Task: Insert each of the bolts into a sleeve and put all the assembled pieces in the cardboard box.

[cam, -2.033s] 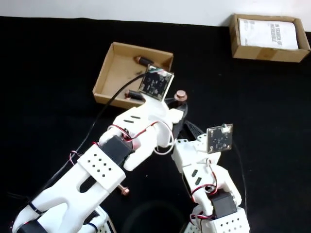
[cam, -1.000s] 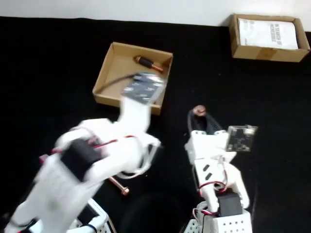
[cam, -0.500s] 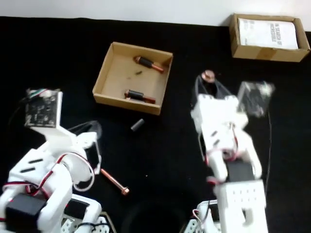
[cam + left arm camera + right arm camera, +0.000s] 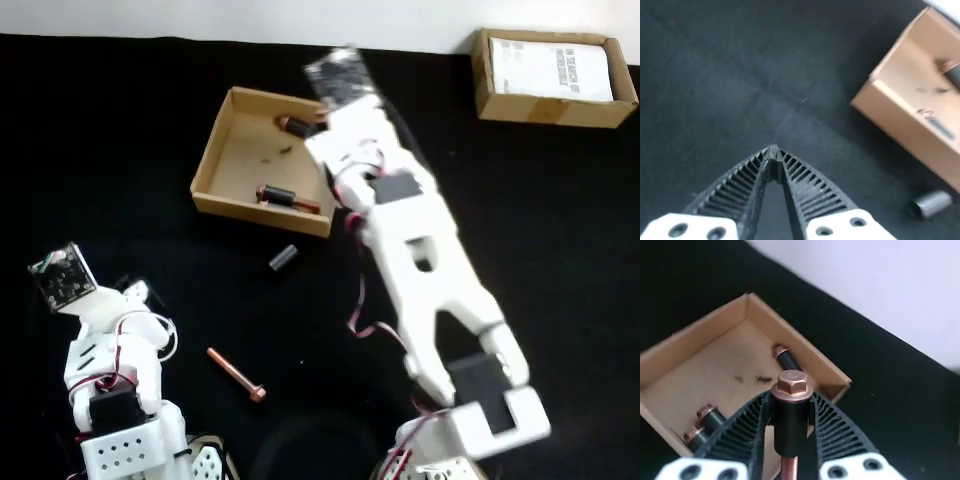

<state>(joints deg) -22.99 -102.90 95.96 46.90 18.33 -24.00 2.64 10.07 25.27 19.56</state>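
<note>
1. The right arm (image 4: 420,260) stretches across the black tabletop (image 4: 120,110) to the far right corner of the open brown cardboard box (image 4: 212,160).
2. The right gripper (image 4: 790,401) has its jaws clamped on a copper hex-head bolt fitted in a black cylindrical sleeve (image 4: 790,425). The piece hangs above the box. Its long axis runs along the jaws, with the head at their tips and the shank pointing back toward the wrist.
3. Three more sleeved bolts lie flat in the box. Two lie side by side along the near wall; the third (image 4: 292,124) is by the far wall.
4. A loose black sleeve (image 4: 283,257) lies on the tabletop just outside the near wall.
5. A bare copper bolt (image 4: 237,374) lies diagonally on the tabletop nearer the arm bases, with its head at the near end.
6. The left gripper (image 4: 773,151) hovers over bare cloth, well apart from the box. Its jaws are pressed together and hold nothing.
</note>
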